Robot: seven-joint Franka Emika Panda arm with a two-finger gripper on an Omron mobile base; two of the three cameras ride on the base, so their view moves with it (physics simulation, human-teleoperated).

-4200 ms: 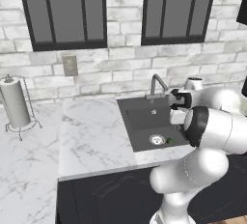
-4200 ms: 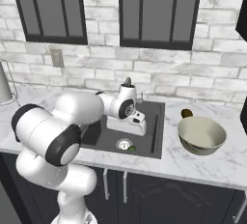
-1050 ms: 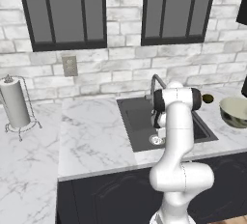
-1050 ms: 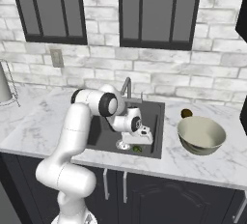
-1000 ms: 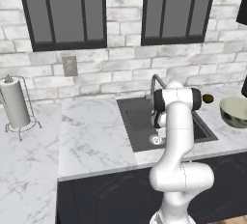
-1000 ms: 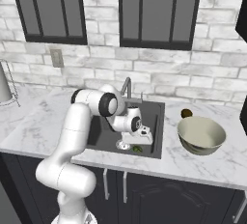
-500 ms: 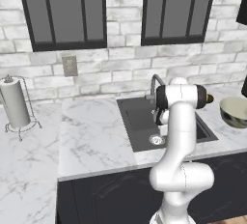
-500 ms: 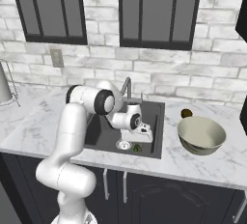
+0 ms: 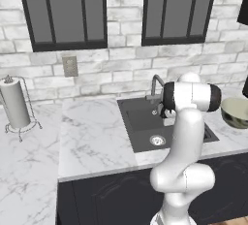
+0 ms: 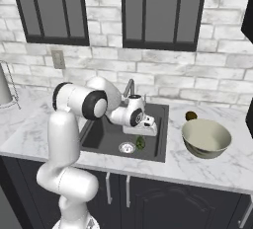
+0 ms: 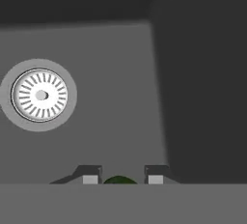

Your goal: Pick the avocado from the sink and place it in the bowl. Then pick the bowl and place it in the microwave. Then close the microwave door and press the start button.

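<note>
Here, in the hand view, the avocado [image 11: 120,180] is seen at 6 o'clock, pinched between the two fingertips [image 11: 90,175], so the gripper [image 11: 120,177] is judged clenched on the fruit. The grip is taken low in the sink [image 11: 111,121], presumably because the fruit lay on the basin floor; the drain [image 11: 39,95] sits at about 10 o'clock from it. In the right base view the avocado [image 10: 140,143] hangs just under the gripper [image 10: 148,127], beside the drain [image 10: 127,147]. Farther off, at 3 o'clock on the counter [image 10: 217,166], the bowl [image 10: 205,138] stands open-side up, ready to receive it, with a small dark round object [image 10: 190,116] behind it.
</note>
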